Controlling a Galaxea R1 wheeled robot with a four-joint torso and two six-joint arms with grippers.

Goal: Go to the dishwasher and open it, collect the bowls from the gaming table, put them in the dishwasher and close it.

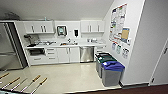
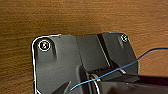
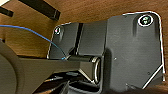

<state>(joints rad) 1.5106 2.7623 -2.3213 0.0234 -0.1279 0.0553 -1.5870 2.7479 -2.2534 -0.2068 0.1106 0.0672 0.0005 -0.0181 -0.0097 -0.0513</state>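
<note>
Under the far counter, the dishwasher (image 1: 86, 54) is seen closed, steel-fronted; gripper states cannot be told.

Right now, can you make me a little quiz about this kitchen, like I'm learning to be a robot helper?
1. True or false: the dishwasher door is shut.
2. Which bin stands nearest the camera? A) the blue-lidded bin B) the green-lidded bin C) a red-lidded one
3. Fill in: the dishwasher sits under the ____, beside white cabinet doors.

Key: 1 true; 2 A; 3 counter.
</note>
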